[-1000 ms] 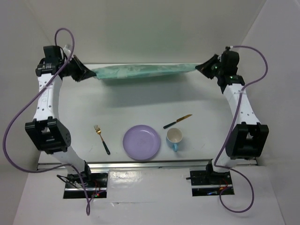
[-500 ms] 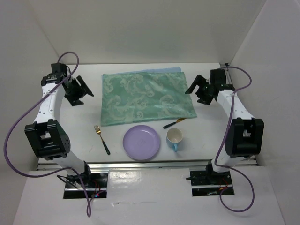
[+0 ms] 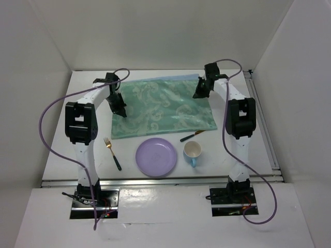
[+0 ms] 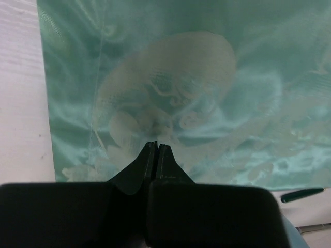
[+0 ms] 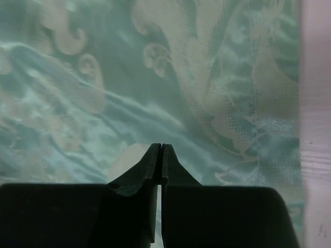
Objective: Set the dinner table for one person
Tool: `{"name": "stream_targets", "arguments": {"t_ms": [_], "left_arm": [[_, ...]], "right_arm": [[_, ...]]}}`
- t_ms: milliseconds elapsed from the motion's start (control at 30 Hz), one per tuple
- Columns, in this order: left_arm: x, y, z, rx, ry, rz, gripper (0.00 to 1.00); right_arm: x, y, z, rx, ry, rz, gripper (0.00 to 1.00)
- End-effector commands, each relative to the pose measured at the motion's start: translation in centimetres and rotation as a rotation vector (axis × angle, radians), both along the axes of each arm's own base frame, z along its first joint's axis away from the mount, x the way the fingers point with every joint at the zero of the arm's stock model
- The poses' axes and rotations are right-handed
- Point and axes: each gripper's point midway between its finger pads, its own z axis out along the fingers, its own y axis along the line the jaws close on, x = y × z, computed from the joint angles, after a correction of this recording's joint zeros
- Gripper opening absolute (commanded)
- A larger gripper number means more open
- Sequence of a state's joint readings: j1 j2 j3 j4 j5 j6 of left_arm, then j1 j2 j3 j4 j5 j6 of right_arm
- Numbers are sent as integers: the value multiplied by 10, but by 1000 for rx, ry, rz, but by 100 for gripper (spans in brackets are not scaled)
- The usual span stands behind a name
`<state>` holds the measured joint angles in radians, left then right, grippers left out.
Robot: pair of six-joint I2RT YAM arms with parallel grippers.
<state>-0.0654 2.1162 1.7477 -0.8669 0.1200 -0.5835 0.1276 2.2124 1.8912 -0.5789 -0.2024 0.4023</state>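
A green patterned cloth [image 3: 163,106] lies spread flat on the white dinner table [image 3: 217,155]. My left gripper [image 3: 120,107] hangs over the cloth's left edge, and my right gripper [image 3: 199,91] is over its far right corner. In the left wrist view the left gripper [image 4: 156,144] is shut, the cloth [image 4: 207,77] below it and nothing between the fingers. The right gripper [image 5: 161,145] is likewise shut and empty over the cloth [image 5: 103,77]. In front of the cloth sit a purple plate [image 3: 156,156], a cup [image 3: 192,151], a fork [image 3: 112,153] and a knife [image 3: 190,136].
The knife's blade tip touches the cloth's near right corner, and its dark handle [image 4: 302,195] shows past the cloth's near edge. White walls close in the table at the back and on both sides. Purple cables loop from both arms.
A second ago both grippers held the cloth stretched in the air at the back. It then lay spread with the grippers open beside it. Both have now shut and moved inward over it.
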Motion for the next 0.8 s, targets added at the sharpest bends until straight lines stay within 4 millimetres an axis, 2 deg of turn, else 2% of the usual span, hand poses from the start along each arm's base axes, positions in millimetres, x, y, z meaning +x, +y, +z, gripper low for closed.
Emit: {"name": "stream_targets", "arguments": {"t_ms": [0,167,200,300,333,400,467,500,567,667,767], "left_arm": [[11,4,-1,-12,10,40,0],[8,8,-22,12,55,46,0],[8,10,-22,23,54,49,0],[1,10,-33,47,82,35,0],[-2,12,-36,57,92,37,0],[-10,12,-43,60,119,36,0],[-19,13,-49,62,147,35,0],[-23,5,-49,62,133,18,0],[-30,3,-51,79,143,6,0],[-32,-3,-50,99,133,-12,0],[-32,-6,-43,108,126,-12,0]], "right_arm": [[-4,-1,-24,-2,79,-7,2],[-23,-4,-71,-5,178,-42,0],[-33,-4,-78,2,195,-56,0],[-45,-8,-84,4,203,-106,0],[-60,-14,-89,-13,224,-128,0],[-77,-21,-91,-28,221,-160,0],[-86,-23,-90,-29,213,-180,0],[-93,-27,-88,-37,207,-197,0],[-98,-33,-86,-60,204,-223,0],[-96,-35,-83,-69,192,-231,0],[-81,-34,-65,-80,158,-204,0]]}}
